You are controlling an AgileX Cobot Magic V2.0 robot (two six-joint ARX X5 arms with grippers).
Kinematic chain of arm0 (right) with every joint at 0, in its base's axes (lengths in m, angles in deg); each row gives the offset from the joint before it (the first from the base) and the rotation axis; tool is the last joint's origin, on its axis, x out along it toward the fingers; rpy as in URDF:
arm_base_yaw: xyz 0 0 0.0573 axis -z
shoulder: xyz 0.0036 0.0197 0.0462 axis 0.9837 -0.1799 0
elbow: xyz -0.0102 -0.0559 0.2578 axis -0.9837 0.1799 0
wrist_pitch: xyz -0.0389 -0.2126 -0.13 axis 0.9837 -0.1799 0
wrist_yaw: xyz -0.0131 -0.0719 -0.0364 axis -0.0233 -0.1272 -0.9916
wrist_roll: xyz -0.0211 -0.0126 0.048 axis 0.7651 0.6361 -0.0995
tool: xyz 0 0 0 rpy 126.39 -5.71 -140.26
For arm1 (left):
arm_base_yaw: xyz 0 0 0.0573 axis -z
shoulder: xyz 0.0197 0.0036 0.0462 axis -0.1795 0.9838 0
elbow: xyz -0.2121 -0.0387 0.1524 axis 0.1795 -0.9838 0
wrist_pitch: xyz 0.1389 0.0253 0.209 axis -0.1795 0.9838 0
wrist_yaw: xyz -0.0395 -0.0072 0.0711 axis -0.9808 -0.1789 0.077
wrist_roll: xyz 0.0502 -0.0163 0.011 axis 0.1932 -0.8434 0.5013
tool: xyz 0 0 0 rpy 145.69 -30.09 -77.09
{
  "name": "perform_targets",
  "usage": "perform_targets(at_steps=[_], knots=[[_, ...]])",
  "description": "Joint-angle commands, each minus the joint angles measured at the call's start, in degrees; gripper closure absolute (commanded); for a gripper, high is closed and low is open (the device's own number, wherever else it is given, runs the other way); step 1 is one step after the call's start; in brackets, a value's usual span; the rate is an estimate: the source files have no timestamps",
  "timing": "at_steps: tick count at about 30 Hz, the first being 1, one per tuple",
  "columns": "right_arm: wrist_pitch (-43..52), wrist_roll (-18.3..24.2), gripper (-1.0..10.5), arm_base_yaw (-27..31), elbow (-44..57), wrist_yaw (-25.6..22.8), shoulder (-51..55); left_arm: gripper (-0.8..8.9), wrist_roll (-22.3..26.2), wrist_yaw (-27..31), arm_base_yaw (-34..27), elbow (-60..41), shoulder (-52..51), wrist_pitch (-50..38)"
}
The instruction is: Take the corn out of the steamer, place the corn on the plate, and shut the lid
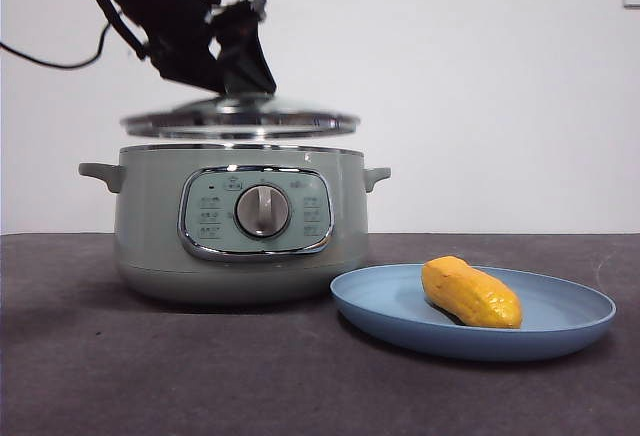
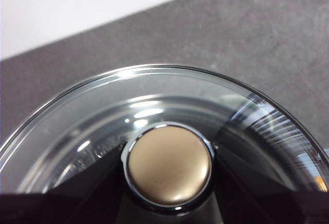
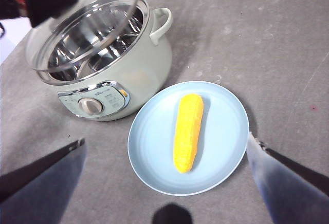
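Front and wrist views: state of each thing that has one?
lid: held just above the steamer, not seated
steamer: open, pot looks empty
corn: lying on the plate
plate: on table beside steamer
left gripper: shut on the lid's knob
right gripper: open, above the plate

In the left wrist view the lid point(image 2: 169, 100) runs off the frame's lower and side edges, and the left hand point(image 2: 169, 203) shows only as dark shapes flanking the knob point(image 2: 169, 166). In the front view that hand point(image 1: 240, 81) hides the knob. The panel's labels are too small to read.
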Motion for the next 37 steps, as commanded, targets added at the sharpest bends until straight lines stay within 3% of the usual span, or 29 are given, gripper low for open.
perform_targets(at_steps=[1,25,37], knots=[[0.3,0.4,2.9,-0.1,0.5,0.0,0.0,8.22,0.0,-0.2,0.0,0.8,0.1,-2.9],[0.3,0.7,2.9,-0.1,0.5,0.0,0.0,8.22,0.0,-0.1,2.2,0.8,3.3,0.2],[0.3,1.8,2.9,-0.1,0.5,0.0,0.0,8.22,0.2,1.8,2.2,0.8,3.3,5.7]])
